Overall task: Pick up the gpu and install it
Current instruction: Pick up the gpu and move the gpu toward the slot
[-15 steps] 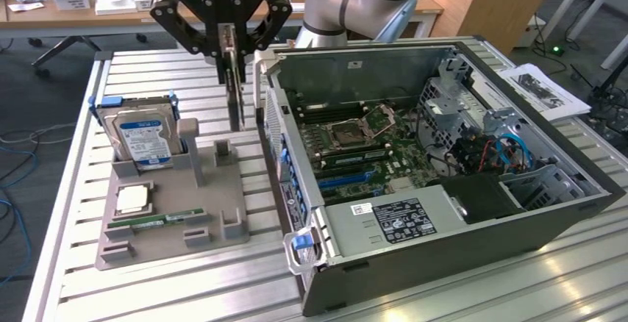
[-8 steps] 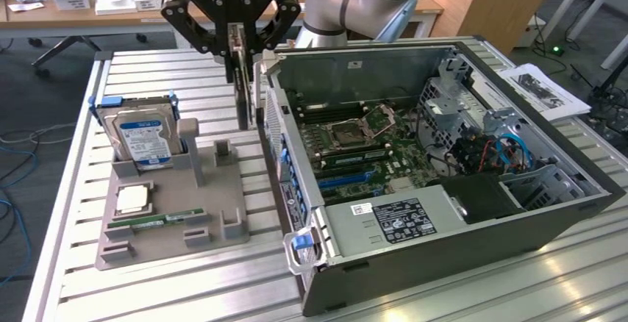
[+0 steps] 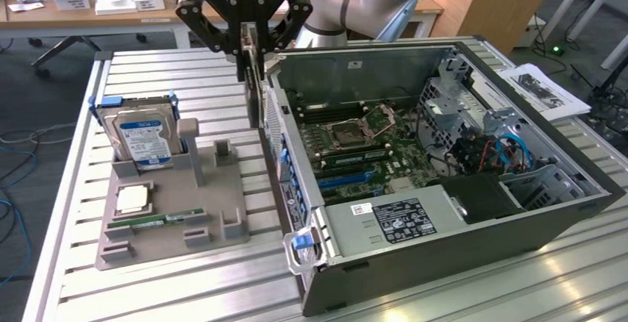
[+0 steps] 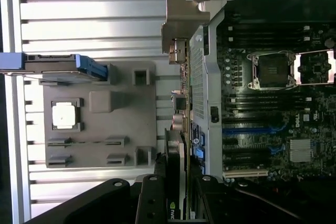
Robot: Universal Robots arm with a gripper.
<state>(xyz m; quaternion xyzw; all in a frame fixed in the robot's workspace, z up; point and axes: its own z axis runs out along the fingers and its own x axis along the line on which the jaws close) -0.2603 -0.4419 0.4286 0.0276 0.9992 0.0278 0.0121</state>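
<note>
The jaws grasp the gpu [image 3: 253,87] on edge above the counter [image 3: 147,285], near its far edge, just outside the open computer case [image 3: 549,219] wall. Pickup is done. Seating the gpu in 1 motherboard [image 3: 383,149] slot remains.

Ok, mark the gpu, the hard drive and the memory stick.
gpu [image 3: 253,83], exterior view, middle of the hanging card.
hard drive [image 3: 140,142], exterior view, blue label.
memory stick [image 3: 157,219], exterior view, middle of green strip.

1. The gpu [image 3: 254,87] hangs edge-down in the end effector [image 3: 250,46], above the surface [image 3: 147,65].
2. The computer case [image 3: 490,241] lies just beside it, toward the exterior view's right.
3. Opposite, lower, the holder [image 3: 220,190] carries the hard drive [image 3: 143,138].
</note>
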